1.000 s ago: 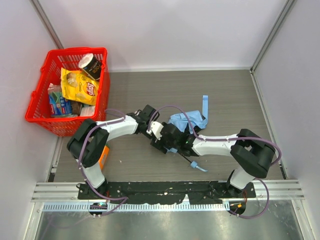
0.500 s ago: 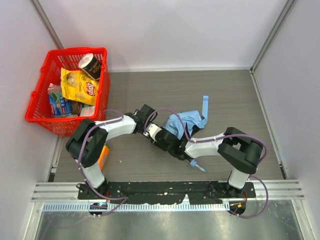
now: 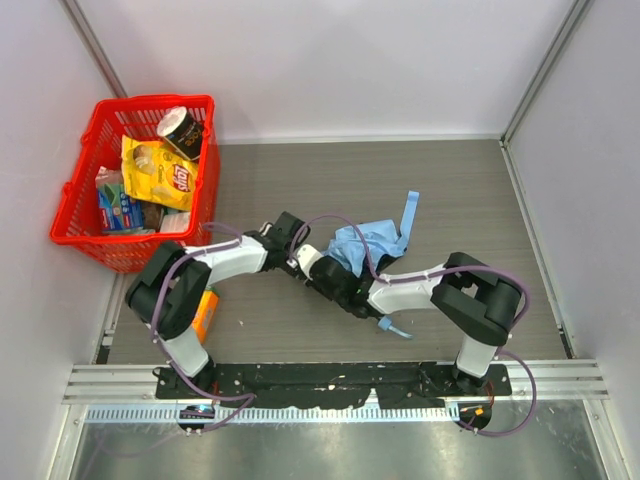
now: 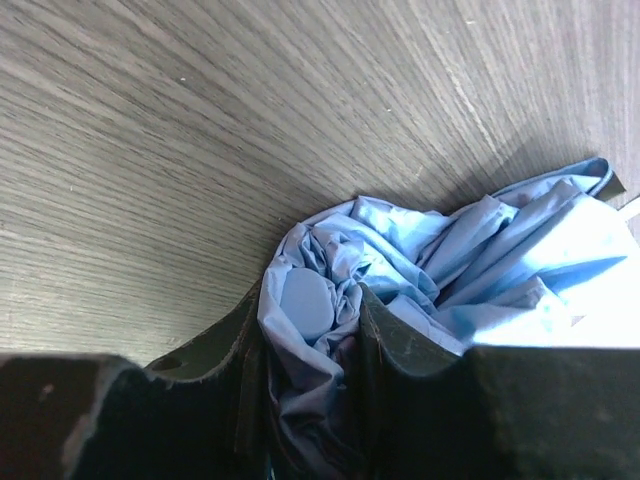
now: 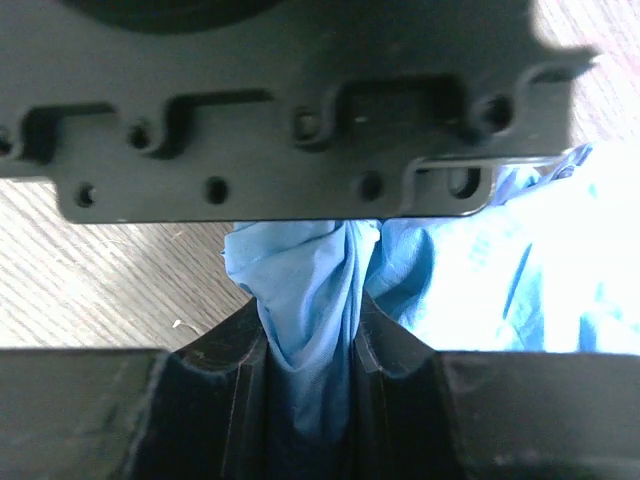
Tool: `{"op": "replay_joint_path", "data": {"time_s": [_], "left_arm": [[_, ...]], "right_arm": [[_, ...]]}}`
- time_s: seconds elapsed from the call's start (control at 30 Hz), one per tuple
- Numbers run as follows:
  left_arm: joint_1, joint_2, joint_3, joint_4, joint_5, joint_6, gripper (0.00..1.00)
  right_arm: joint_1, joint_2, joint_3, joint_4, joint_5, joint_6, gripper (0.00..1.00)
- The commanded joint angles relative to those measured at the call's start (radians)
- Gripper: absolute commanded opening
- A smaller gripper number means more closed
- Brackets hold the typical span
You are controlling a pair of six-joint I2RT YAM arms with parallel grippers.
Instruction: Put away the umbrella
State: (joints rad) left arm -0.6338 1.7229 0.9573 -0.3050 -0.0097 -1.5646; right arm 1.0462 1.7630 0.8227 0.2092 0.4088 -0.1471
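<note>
The crumpled light sky-blue fabric folding umbrella (image 3: 368, 240) lies on the grey wood-grain surface (image 3: 470, 190), well to the right of the red plastic basket (image 3: 150, 101). Both pincers meet at the cloth's basket-side edge — the left pincer (image 4: 312, 300) clenched on a bunched fold, the right pincer (image 5: 308, 325) likewise gripping a pinch of blue fabric.

- The umbrella (image 3: 365, 243) is half hidden beneath the right arm (image 3: 405, 288); its shaft hardly shows.
- Its cloth runs off the left wrist view's right edge.
- A dark plate (image 5: 300, 110) blocks the right wrist view's top; unidentifiable.
</note>
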Motion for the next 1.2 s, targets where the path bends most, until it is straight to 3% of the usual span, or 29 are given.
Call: {"op": "replay_joint_path", "data": {"time_s": [0.0, 0.1, 0.13, 0.17, 0.47, 0.67, 0.77, 0.97, 1.17], "left_arm": [[-0.015, -0.115, -0.092, 0.102, -0.128, 0.122, 0.37], [-0.007, -0.190, -0.153, 0.242, -0.177, 0.184, 0.82], [-0.003, -0.207, -0.161, 0.269, -0.182, 0.207, 0.94], [0.011, -0.220, -0.173, 0.297, -0.182, 0.231, 1.00], [0.095, -0.339, -0.411, 0.682, -0.046, 0.241, 1.00], [0.097, -0.286, -0.488, 0.935, 0.080, 0.198, 1.00], [0.094, -0.240, -0.515, 1.053, 0.112, 0.175, 1.00], [0.079, -0.129, -0.496, 1.080, 0.152, 0.077, 1.00], [0.033, -0.106, -0.405, 0.821, 0.087, 0.014, 1.00]], "right_arm": [[-0.080, 0.026, -0.091, -0.061, -0.217, 0.133, 0.01], [-0.121, 0.009, -0.123, -0.013, -0.324, 0.147, 0.01], [-0.141, 0.009, -0.129, -0.008, -0.371, 0.179, 0.01], [-0.156, 0.004, -0.135, 0.004, -0.393, 0.193, 0.01], [-0.310, 0.010, -0.247, 0.206, -0.712, 0.342, 0.01], [-0.417, 0.117, -0.220, 0.266, -0.985, 0.452, 0.01], [-0.462, 0.161, -0.179, 0.216, -1.060, 0.483, 0.01], [-0.538, 0.219, -0.165, 0.321, -1.168, 0.606, 0.01], [-0.563, 0.254, -0.135, 0.386, -1.234, 0.682, 0.01]]}}
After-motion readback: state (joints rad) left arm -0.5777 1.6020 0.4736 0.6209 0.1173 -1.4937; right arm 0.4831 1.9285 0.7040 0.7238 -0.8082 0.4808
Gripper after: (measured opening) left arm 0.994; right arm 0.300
